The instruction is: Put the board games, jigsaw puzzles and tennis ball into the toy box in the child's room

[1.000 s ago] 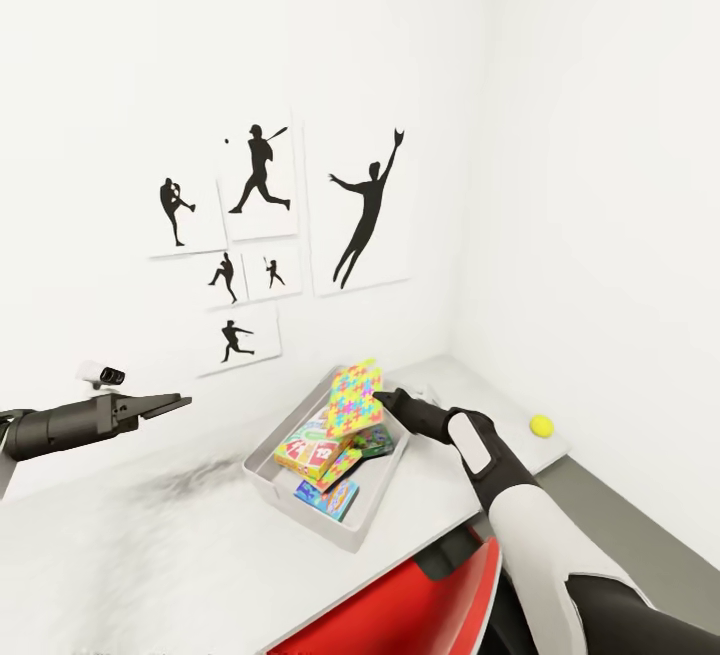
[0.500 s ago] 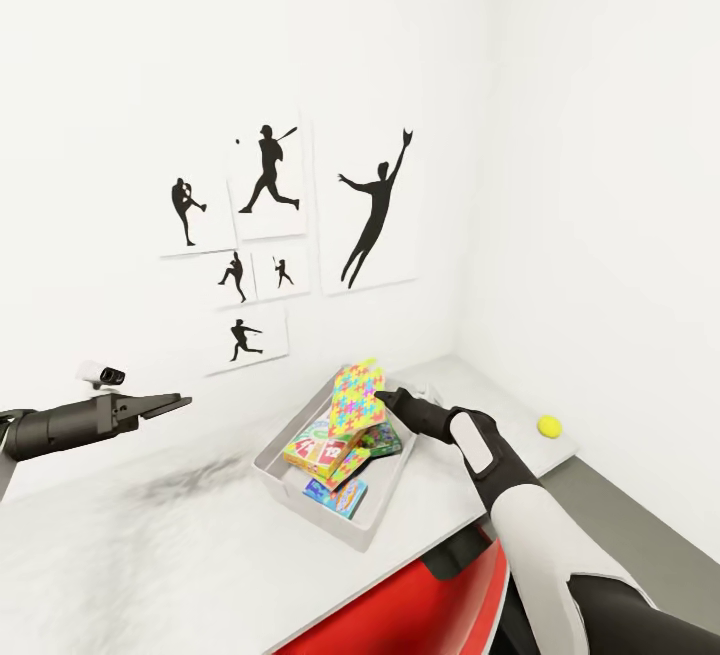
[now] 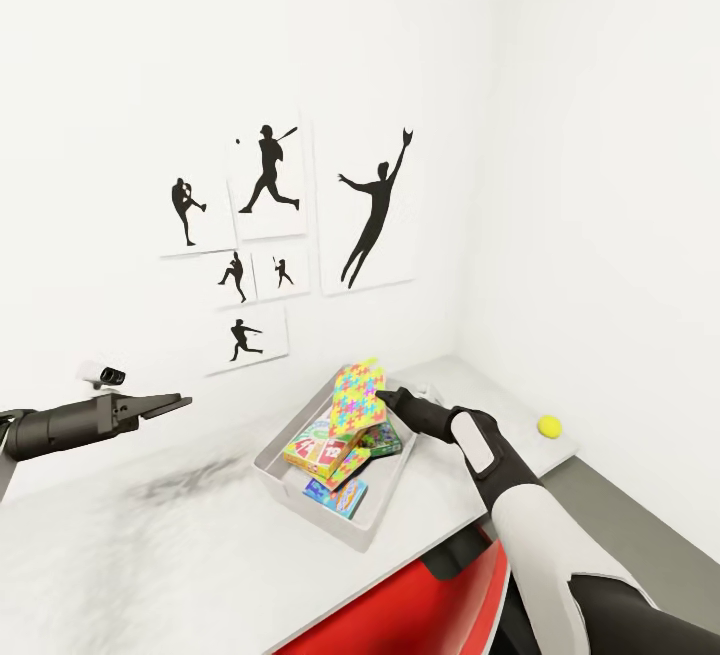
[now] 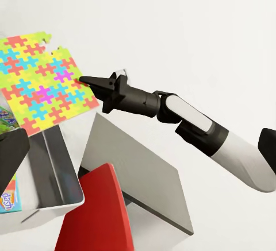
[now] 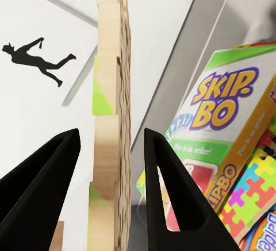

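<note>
Camera shift over; scene static since half a second ago, jigsaw puzzle (image 3: 356, 395) upright over toy box (image 3: 300, 495).
On the desk (image 3: 150, 555), right gripper (image 3: 381, 397) brackets the puzzle's edge, grip uncertain; left gripper (image 3: 172, 401) wide open, empty. Board games (image 3: 322, 450) boxed; tennis ball (image 3: 548, 425) remains outside.

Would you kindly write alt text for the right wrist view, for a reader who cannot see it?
The right gripper has its two black fingers open either side of a jigsaw puzzle standing edge-on above the grey toy box. Inside the box lie a SKIP-BO board game and another colourful jigsaw puzzle; a silhouette picture hangs on the wall behind.
</note>
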